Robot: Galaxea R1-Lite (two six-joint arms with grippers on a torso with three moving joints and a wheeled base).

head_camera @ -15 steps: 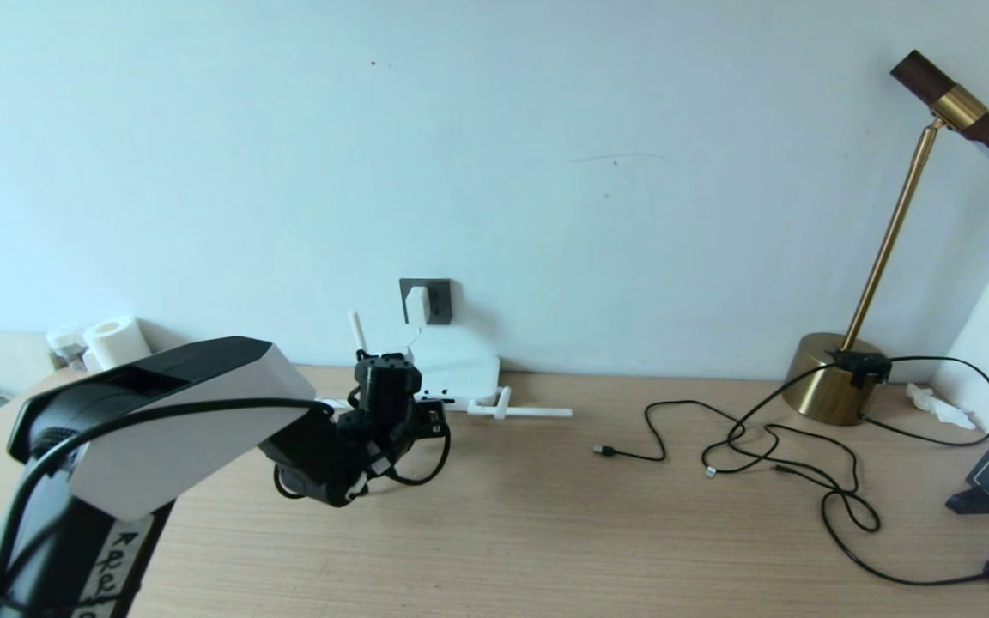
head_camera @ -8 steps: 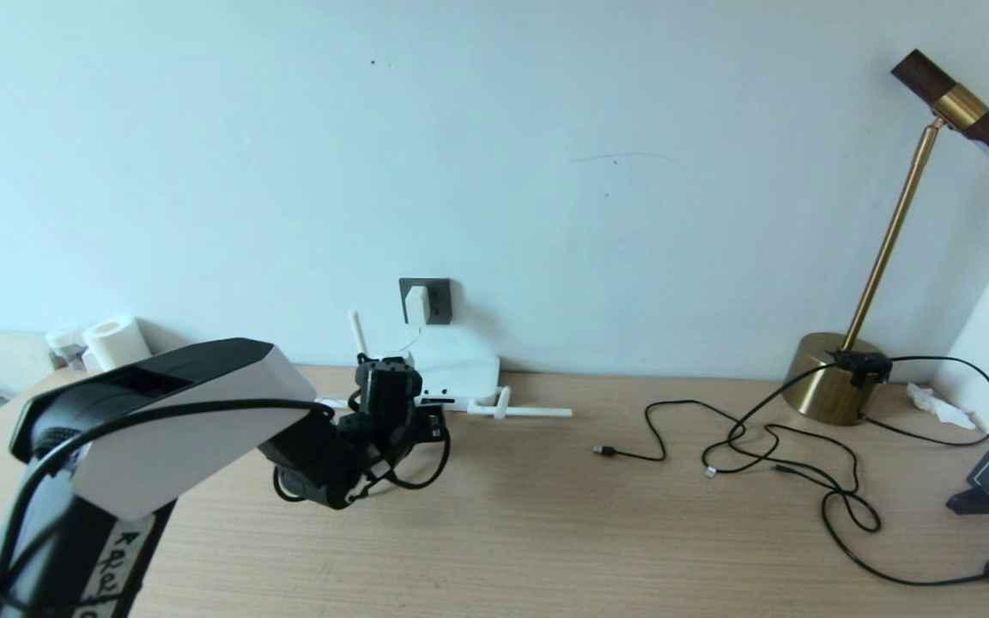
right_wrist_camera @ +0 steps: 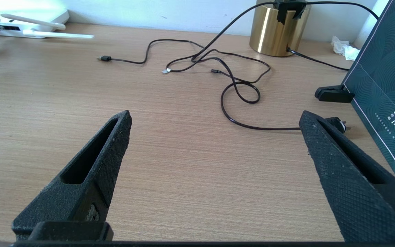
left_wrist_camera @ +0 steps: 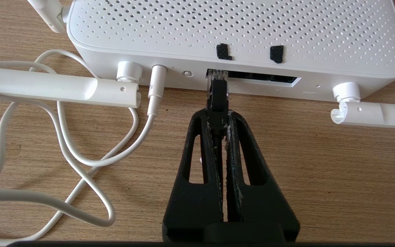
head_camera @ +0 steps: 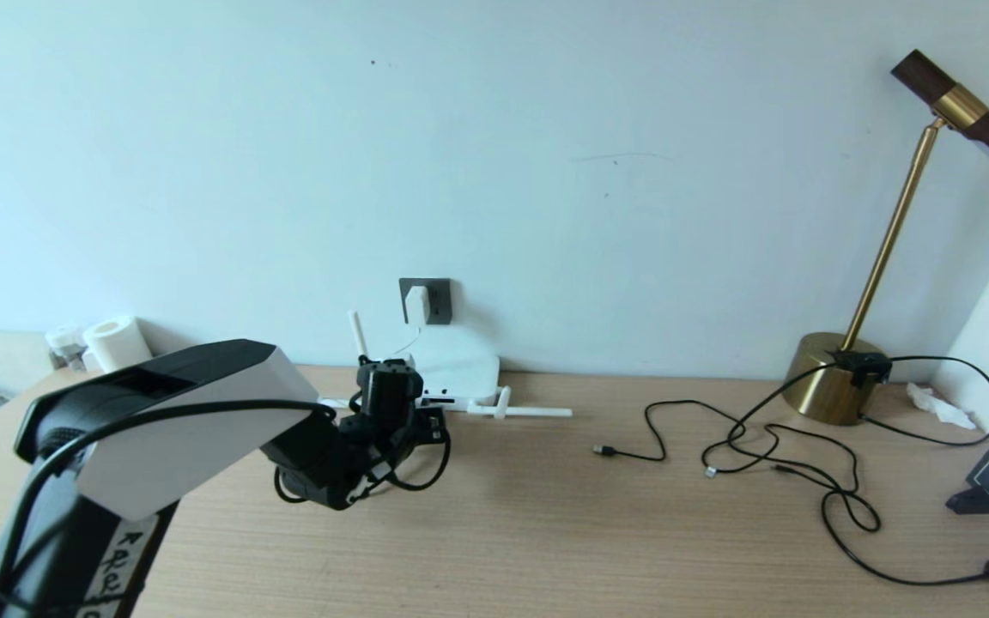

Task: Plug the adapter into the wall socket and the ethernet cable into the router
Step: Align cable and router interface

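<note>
**Left wrist view: ethernet plug lined up at the router's port row**

Left wrist view is showing the left hand (left_wrist_camera: 218, 118) pinching the ethernet cable (left_wrist_camera: 217, 97) just behind its clear clip plug, fingers (left_wrist_camera: 207, 151) pressed tight with the black cable running back between them. Gripping so near the tip is leaving little free length to bend, so the plug is pointing straight at the dark port slot on the router (left_wrist_camera: 238, 31). The plug's nose is sitting at the mouth of the slot's end nearest the white power jack (left_wrist_camera: 157, 85); whether it is fully seated I cannot tell, so I am judging the insertion as in progress or just finishing.

The router is lying flat on the surface (head_camera: 546, 532) against the wall, ports facing the robot, which is why the hand is coming in low and level. In the head view the adapter (head_camera: 416, 304) is already sitting in the wall socket (head_camera: 436, 300) above the router, its thin white cord looping down to the power jack, so that half looks done.

The right hand (right_wrist_camera: 214, 137) is waiting well above bare surface, jaws spread wide and empty, well apart from the router, near the brass lamp base (right_wrist_camera: 275, 32) and thin black USB cables (right_wrist_camera: 218, 65).
</note>
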